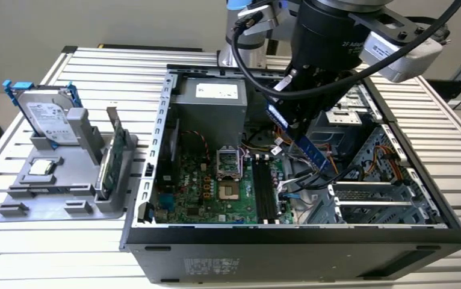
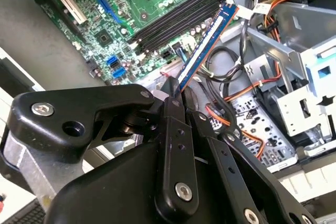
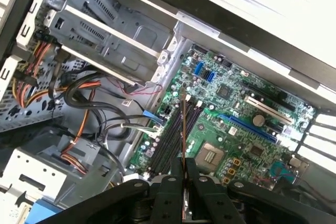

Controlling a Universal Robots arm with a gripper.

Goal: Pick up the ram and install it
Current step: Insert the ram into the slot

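The end effector [image 1: 293, 123] pinches the ram [image 1: 311, 152] by its upper end. The stick hangs tilted over the open computer case [image 1: 295, 232], above loose cables [image 1: 303, 180] between the black memory slots [image 1: 264, 189] and the drive cage [image 1: 375, 198], touching neither. The case stands on the bench [image 1: 54, 253]. A white label [image 1: 216, 90] sits on the power supply [image 1: 206, 114], its print too small to tell.

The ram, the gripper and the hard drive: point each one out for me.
The ram [image 2: 206, 45], second wrist view, middle of its blue edge.
The gripper [image 2: 171, 92], second wrist view, between the fingertips shut on the ram.
The hard drive [image 1: 50, 117], exterior view, centre of its labelled face.
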